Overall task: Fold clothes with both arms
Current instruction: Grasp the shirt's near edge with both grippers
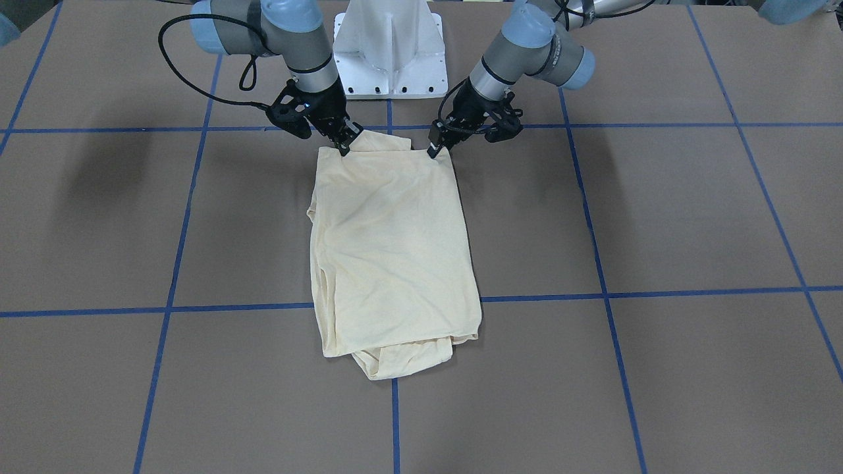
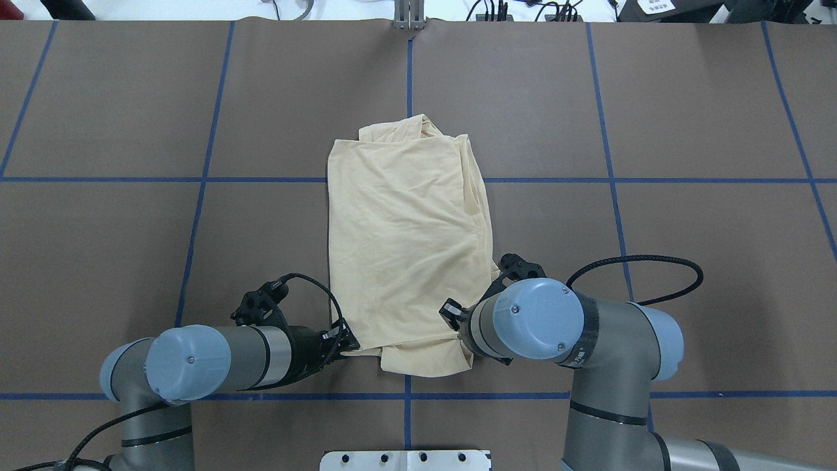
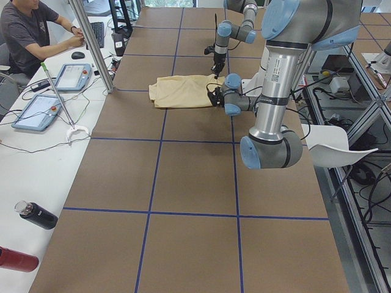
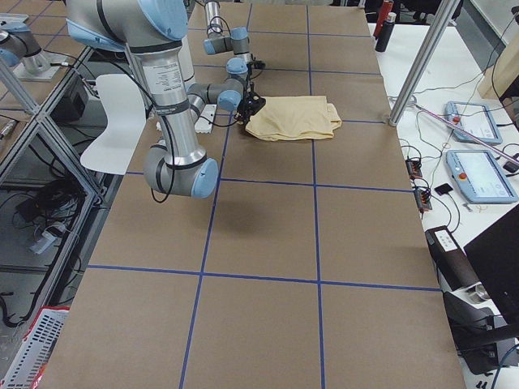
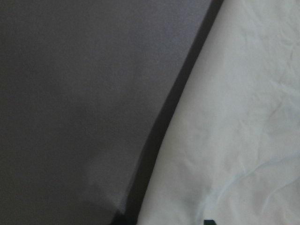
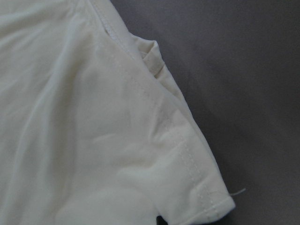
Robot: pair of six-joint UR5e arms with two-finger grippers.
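Note:
The pale cream-yellow T-shirt (image 1: 395, 250) lies on the brown table, folded into a long rectangle with plain cloth facing up; the print and the label are hidden. It also shows in the overhead view (image 2: 405, 248). My left gripper (image 1: 433, 152) is closing on the shirt's near corner on its side, low at the table (image 2: 350, 345). My right gripper (image 1: 344, 149) is shut on the other near corner; in the overhead view its wrist hides the fingers. Both wrist views show cloth close up (image 5: 243, 117) (image 6: 93, 131).
The white pedestal base (image 1: 390, 52) stands just behind the grippers. Blue tape lines (image 1: 395, 421) cross the table. A bunched layer (image 1: 402, 362) sticks out at the shirt's far end. A person (image 3: 30, 36), tablets and bottles (image 3: 36, 215) are on the side desk.

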